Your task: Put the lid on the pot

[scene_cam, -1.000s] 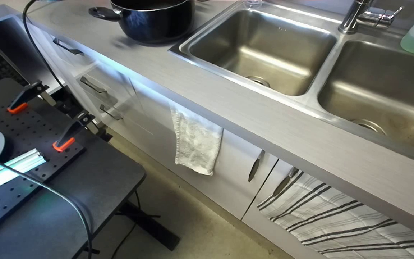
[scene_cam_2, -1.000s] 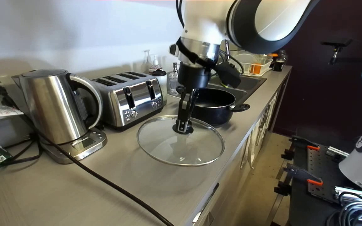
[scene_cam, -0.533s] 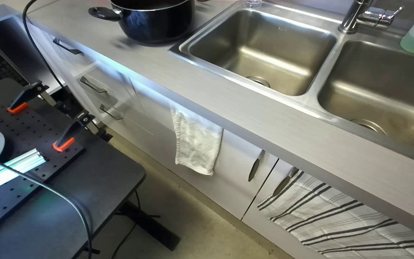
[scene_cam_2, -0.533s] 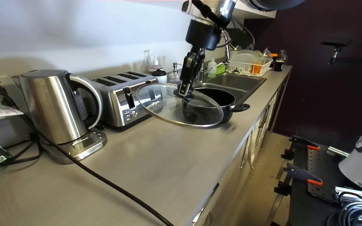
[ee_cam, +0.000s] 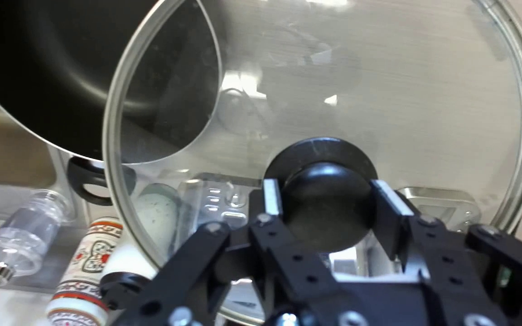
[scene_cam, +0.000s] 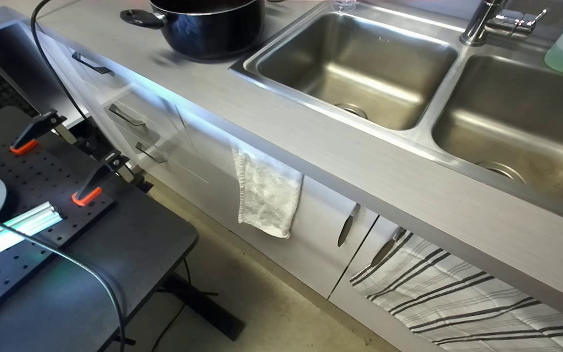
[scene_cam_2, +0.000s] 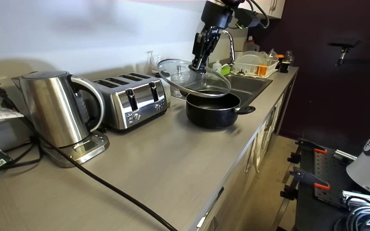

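My gripper [scene_cam_2: 199, 66] is shut on the black knob of the lid [scene_cam_2: 180, 76], a round glass disc with a silvery rim. The lid hangs in the air, tilted, its right side lower in an exterior view. The black pot [scene_cam_2: 212, 116] stands uncovered on the counter beside the sink, just below the lid's lower side. In the wrist view the lid [ee_cam: 401, 99] overlaps only part of the pot [ee_cam: 52, 90]; the knob sits between both finger pads [ee_cam: 329, 199]. In an exterior view the pot [scene_cam: 213, 32] is cut by the top edge, and the lid and gripper are out of view.
A steel toaster [scene_cam_2: 140, 106] and a kettle [scene_cam_2: 51, 109] stand along the wall. Soap bottles stand between toaster and sink; one is a clear bottle [ee_cam: 25, 235]. The double sink [scene_cam: 359, 68] adjoins the pot. A black cable [scene_cam_2: 114, 189] crosses the counter.
The gripper has lifted the lid from low over the counter in front of the pot, up and back towards the pot. The lid has become tilted. The pot has not moved.
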Controlling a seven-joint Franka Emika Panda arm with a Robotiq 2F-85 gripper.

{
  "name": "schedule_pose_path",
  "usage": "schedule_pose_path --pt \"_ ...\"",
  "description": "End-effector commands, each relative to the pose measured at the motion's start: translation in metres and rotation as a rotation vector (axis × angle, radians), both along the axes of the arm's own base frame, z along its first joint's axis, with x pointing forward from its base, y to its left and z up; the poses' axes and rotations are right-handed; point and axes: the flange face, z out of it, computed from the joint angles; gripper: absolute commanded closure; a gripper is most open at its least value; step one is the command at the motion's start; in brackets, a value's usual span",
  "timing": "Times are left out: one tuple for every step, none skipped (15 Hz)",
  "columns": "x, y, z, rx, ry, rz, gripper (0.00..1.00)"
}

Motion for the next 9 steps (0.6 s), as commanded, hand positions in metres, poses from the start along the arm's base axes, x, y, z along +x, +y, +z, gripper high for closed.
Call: schedule_pose_path --pt "0.009 -0.031 0.020 -0.024 -0.017 -0.110 0.75" --pt "0.012 -0.040 0.019 -0.031 -0.016 -0.138 0.75" --pt "0.016 -0.050 0.019 -0.038 -0.012 -0.171 0.75" --pt "0.020 -0.060 0.018 -0.042 -0.007 -0.203 0.75" --pt "0.024 -0.069 0.018 -0.045 -0.003 -0.237 0.75" --pt "0.027 -0.079 0.018 -0.046 0.003 -0.270 0.75" --pt "0.031 -0.089 0.017 -0.046 0.010 -0.302 0.75" --pt "0.035 -0.098 0.016 -0.044 0.016 -0.332 0.75" --pt "0.039 -0.107 0.015 -0.042 0.024 -0.360 0.75"
